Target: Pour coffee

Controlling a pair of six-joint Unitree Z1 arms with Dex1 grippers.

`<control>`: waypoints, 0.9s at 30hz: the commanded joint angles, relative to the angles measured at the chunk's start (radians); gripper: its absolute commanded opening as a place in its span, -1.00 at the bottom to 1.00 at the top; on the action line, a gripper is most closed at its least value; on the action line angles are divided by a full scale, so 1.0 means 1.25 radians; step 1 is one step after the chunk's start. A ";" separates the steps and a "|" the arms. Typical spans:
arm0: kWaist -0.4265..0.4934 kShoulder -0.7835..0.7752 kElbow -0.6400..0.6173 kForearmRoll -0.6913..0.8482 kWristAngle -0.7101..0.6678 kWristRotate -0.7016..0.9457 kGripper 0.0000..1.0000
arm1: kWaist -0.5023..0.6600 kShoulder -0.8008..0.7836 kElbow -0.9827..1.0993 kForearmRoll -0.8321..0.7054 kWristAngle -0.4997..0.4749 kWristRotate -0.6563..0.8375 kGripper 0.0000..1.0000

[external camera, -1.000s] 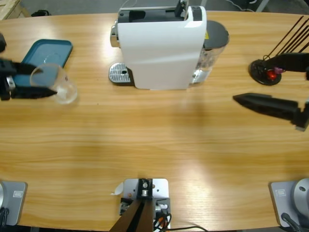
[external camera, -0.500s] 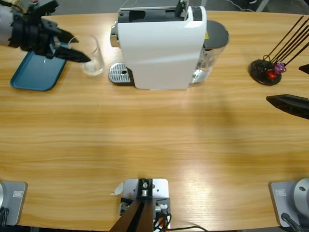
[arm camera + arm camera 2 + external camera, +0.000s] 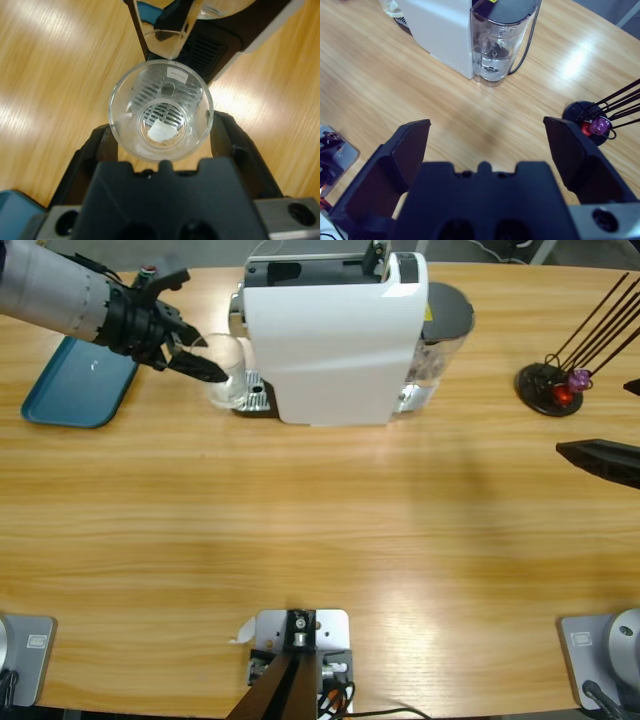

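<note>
Left gripper [image 3: 161,137] jaws clamp a clear round glass [image 3: 161,110]; its base is clear and empty, above the ribbed metal drip grate [image 3: 254,398]. Right gripper [image 3: 490,137] jaws spread wide, holding nothing.

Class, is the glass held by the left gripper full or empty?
Empty: the left wrist view looks straight through the glass to the drip grille; no coffee pool shows inside.
</note>
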 commanded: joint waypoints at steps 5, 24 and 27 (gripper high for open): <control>-0.013 0.073 -0.025 -0.024 -0.033 0.007 -0.76 | -0.015 0.032 -0.015 0.015 -0.011 -0.007 1.00; -0.018 0.111 -0.030 -0.034 -0.057 0.012 -0.17 | -0.046 0.032 -0.042 0.037 -0.015 -0.007 1.00; -0.023 0.113 -0.027 -0.034 -0.073 0.012 0.47 | -0.048 0.033 -0.043 0.037 -0.015 -0.007 1.00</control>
